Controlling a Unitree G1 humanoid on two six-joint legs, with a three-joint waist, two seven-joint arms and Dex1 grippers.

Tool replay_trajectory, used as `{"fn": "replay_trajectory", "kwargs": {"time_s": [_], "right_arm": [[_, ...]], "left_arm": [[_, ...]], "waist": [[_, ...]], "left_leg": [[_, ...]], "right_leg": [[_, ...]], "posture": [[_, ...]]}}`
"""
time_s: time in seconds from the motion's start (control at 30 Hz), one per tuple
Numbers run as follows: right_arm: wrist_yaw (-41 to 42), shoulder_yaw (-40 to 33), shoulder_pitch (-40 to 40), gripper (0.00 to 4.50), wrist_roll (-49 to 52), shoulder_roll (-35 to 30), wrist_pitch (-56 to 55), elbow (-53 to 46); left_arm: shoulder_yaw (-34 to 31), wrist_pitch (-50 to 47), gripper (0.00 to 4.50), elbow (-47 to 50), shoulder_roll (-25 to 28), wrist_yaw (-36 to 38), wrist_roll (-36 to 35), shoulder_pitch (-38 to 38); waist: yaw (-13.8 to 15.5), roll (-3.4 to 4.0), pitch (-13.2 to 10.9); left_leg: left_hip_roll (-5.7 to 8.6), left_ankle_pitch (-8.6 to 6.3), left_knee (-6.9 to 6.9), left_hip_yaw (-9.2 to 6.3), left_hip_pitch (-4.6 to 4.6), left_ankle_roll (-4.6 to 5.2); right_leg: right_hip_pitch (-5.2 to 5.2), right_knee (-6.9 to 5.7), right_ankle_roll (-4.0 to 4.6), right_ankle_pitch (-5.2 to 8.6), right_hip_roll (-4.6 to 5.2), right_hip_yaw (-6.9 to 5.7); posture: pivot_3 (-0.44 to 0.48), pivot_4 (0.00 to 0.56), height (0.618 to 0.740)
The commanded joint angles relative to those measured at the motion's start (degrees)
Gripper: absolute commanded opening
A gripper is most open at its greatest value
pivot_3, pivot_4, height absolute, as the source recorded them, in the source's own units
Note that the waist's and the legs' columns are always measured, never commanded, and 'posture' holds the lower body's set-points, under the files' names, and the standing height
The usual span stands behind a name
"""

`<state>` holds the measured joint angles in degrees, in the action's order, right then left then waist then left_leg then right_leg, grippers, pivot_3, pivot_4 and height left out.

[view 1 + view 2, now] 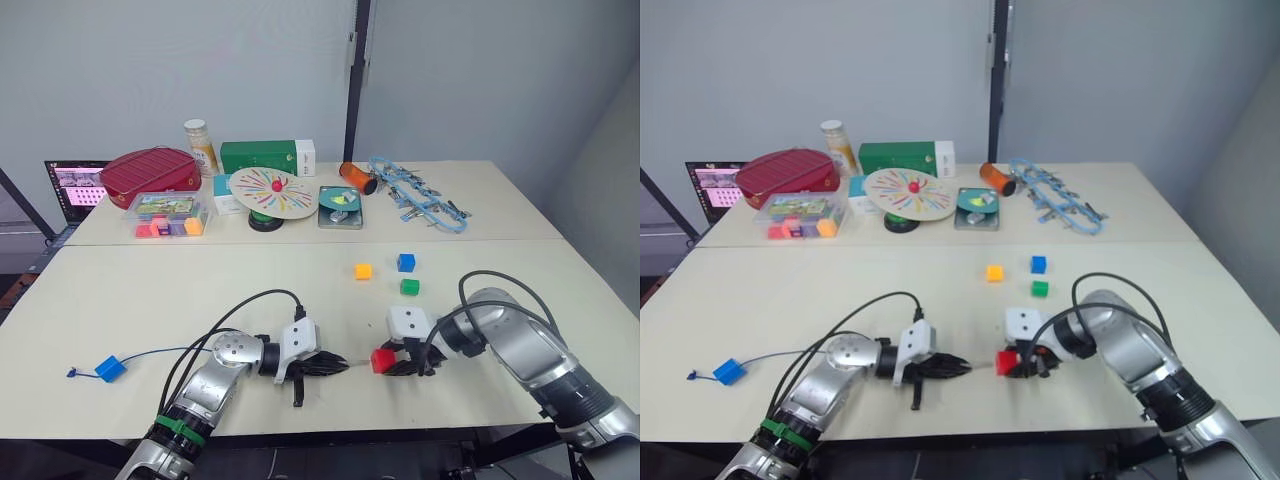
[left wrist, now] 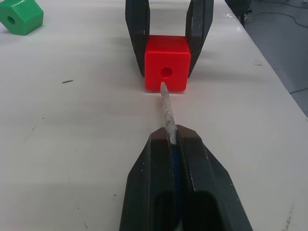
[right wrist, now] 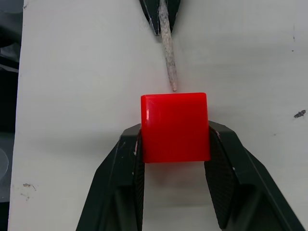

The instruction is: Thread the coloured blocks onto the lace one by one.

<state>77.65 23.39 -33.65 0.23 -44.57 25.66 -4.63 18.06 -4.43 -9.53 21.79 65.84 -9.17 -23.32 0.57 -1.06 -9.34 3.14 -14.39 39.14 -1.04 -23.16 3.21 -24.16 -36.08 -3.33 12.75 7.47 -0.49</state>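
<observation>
My right gripper [image 1: 392, 362] is shut on a red block [image 1: 382, 360] near the table's front edge, a finger on each side [image 3: 175, 127]. My left gripper [image 1: 340, 364] is shut on the lace's pale stiff tip [image 2: 167, 108]. The tip points at the block's holed face and ends just under the hole [image 2: 166, 72]. The dark-blue lace [image 1: 160, 353] trails left to a blue block [image 1: 110, 368] threaded on it, close to the knot [image 1: 72, 373]. Orange-yellow [image 1: 363, 271], blue [image 1: 405, 262] and green [image 1: 410, 287] blocks lie loose beyond the grippers.
Along the table's back stand a red case [image 1: 150, 170], a clear tray [image 1: 168, 215] of coloured pieces, a green box [image 1: 262, 157], a striped disc [image 1: 272, 192] and a light-blue chain tangle [image 1: 420, 195]. A laptop [image 1: 75, 185] sits off the table's left.
</observation>
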Motion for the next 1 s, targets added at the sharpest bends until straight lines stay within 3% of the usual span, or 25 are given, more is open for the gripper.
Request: {"fn": "replay_trajectory", "kwargs": {"time_s": [0.03,0.37,1.0], "right_arm": [[0.04,2.95,-0.10,1.18,-2.34,0.10,0.95,-0.12],[-0.48,4.81,-0.94,1.18,-3.62,0.75,3.97,-0.59],[-1.46,5.56,0.33,1.18,-3.16,1.42,7.26,-3.68]], "left_arm": [[0.32,-0.75,0.00,0.78,-0.46,0.51,-0.66,-0.83],[0.61,-1.94,0.00,1.44,-0.82,1.56,-1.28,-0.86],[2.13,3.15,0.00,-7.72,-7.36,0.16,1.56,-7.52]], "waist": [[-0.03,-0.01,0.01],[-0.06,-0.13,0.10],[-0.39,-0.15,0.12]], "left_leg": [[0.00,0.00,0.00,0.00,0.01,0.00],[-0.02,0.00,0.00,0.00,0.09,0.00],[-0.03,0.01,0.00,-0.01,0.08,-0.01]], "right_leg": [[0.00,0.00,0.00,0.00,0.00,0.00],[0.08,-0.01,0.00,0.00,-0.02,0.00],[0.06,-0.02,0.01,0.00,-0.04,-0.01]], "posture": [[0.000,0.150,0.740],[0.000,0.150,0.740],[0.000,0.150,0.740]]}}
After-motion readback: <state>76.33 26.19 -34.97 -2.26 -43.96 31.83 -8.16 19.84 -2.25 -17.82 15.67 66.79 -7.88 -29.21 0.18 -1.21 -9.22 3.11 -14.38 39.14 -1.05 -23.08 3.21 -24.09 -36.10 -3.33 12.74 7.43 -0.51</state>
